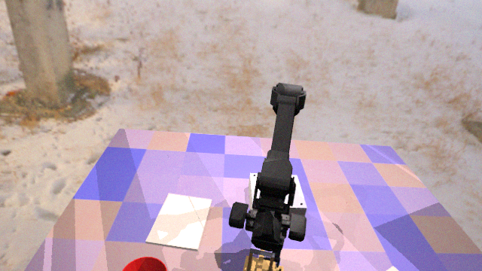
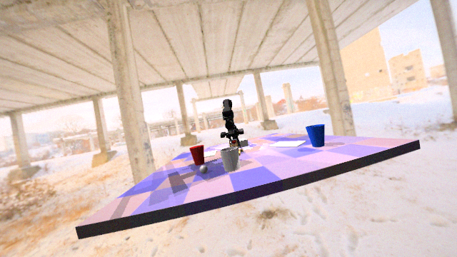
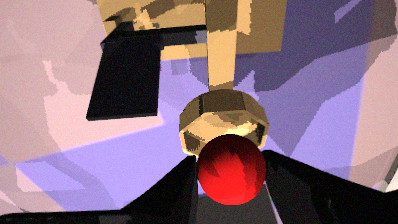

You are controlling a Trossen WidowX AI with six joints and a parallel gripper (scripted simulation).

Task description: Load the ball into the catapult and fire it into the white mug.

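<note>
My gripper (image 3: pixel 229 161) (image 1: pixel 265 246) (image 2: pixel 233 141) is shut on a red ball (image 3: pixel 231 175). In the wrist view the ball hangs just at the near rim of the tan catapult's cup (image 3: pixel 222 120). The cup sits on the end of the catapult's arm (image 3: pixel 222 50), which runs to its wooden frame (image 3: pixel 150 17). In the top view the catapult (image 1: pixel 263 264) shows at the bottom edge, under the gripper. The white mug (image 2: pixel 230 158) stands near the table's front in the exterior view, in front of the arm.
A red cup (image 2: pixel 197 154) (image 1: pixel 144 264) and a small grey ball (image 2: pixel 203 168) are left of the mug. A blue cup (image 2: pixel 315 135) stands at the right. A white sheet (image 1: pixel 181 221) (image 2: pixel 287 143) lies flat on the chequered table (image 1: pixel 376 211).
</note>
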